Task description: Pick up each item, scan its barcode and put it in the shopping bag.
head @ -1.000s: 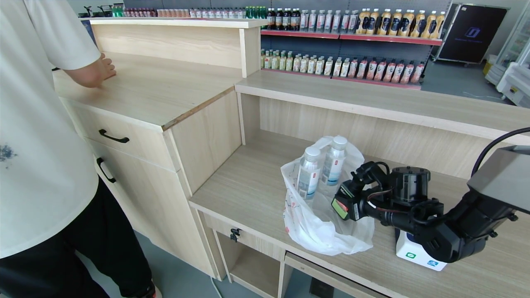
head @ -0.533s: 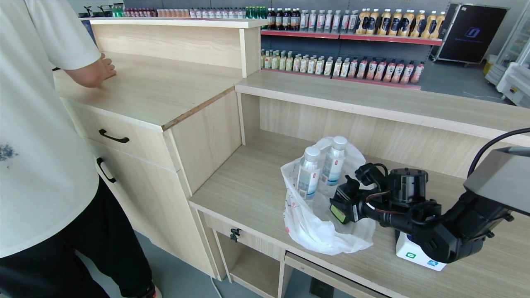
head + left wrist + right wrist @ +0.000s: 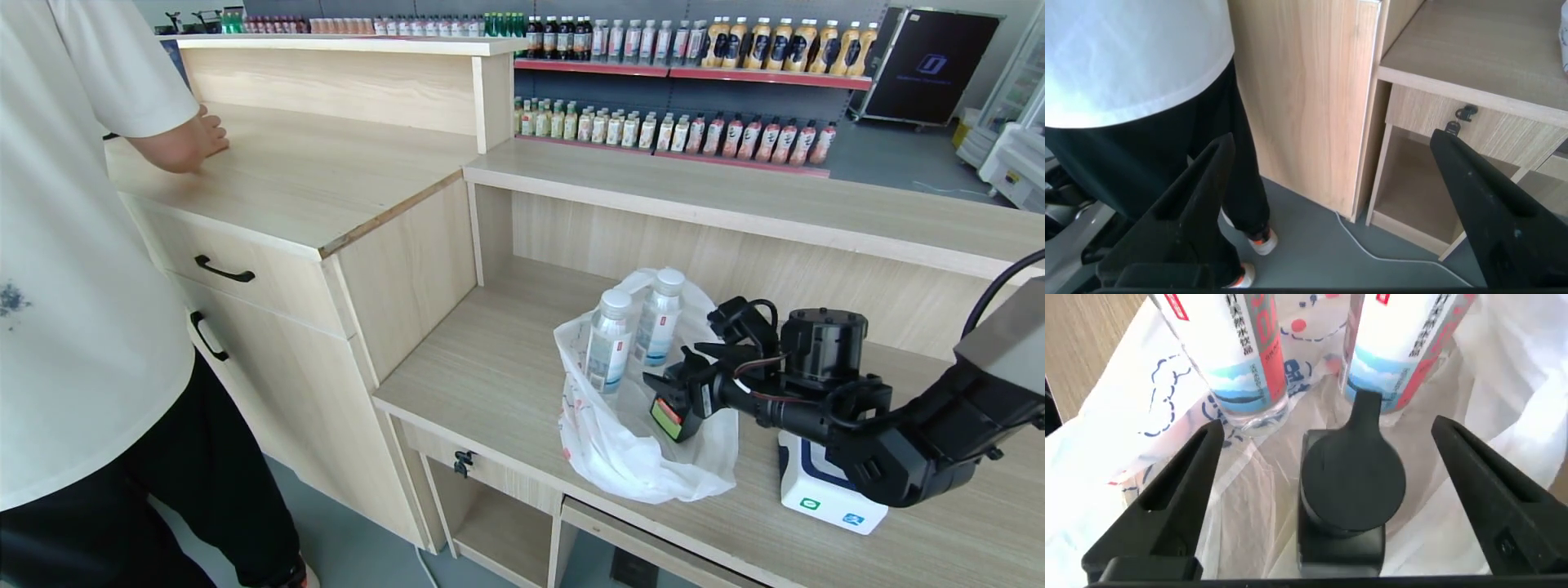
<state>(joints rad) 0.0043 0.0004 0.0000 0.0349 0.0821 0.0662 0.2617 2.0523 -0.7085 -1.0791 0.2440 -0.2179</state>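
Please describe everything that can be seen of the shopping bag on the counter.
The shopping bag is thin, translucent white plastic with small blue and red drawings, crumpled on the lower wooden counter near its front edge. Its mouth is open upward. Two bottles stand upright inside. The right gripper, jaws open, hangs over the mouth, above a dark object standing in the bag.

Rows of drink bottles (image 3: 669, 132) line the store shelves (image 3: 694, 73) at 12 o'clock. A wooden cabinet (image 3: 310, 184) with black handles (image 3: 223, 271) stands at 9 o'clock. A black case on wheels stands at 2 o'clock.
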